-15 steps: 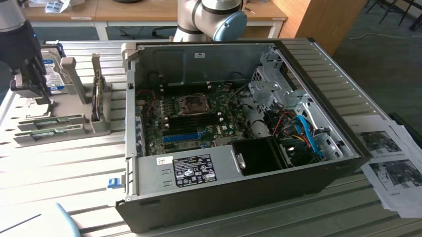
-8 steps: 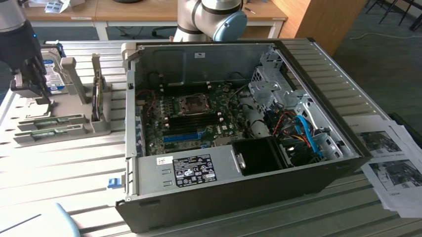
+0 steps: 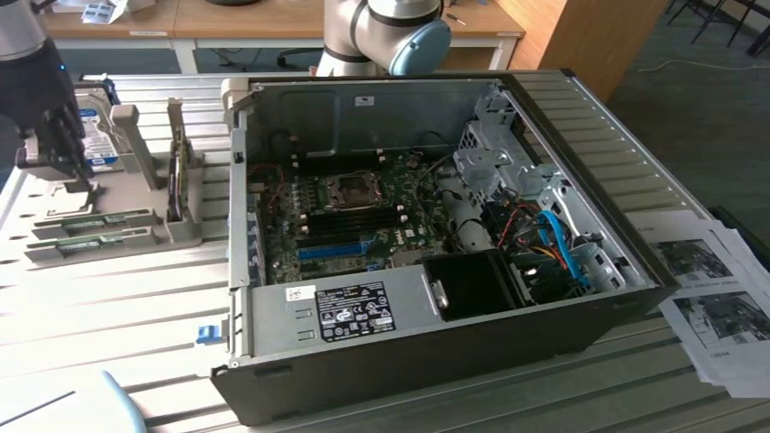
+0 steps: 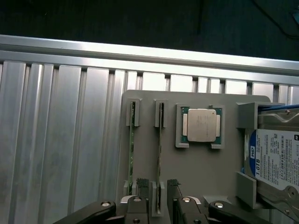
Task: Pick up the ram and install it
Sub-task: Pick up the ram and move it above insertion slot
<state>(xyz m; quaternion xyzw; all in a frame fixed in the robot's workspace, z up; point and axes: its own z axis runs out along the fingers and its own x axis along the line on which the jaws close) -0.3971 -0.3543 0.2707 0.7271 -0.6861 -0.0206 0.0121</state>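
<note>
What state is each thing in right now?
ram stick, on edge in its slot, between the fingers, not clamped
gripper, open
second ram stick, on edge in its slot
CPU, flat in its holder
hard drive, in its holder
computer case, side open

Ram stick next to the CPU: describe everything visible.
The ram stick is a thin green board standing on its long edge, seen edge-on, each end seated in a slotted grey bracket of the fixture. A second stick stands parallel on one side; the CPU lies on the other. The open gripper straddles one end, apparently not touching it.
</note>
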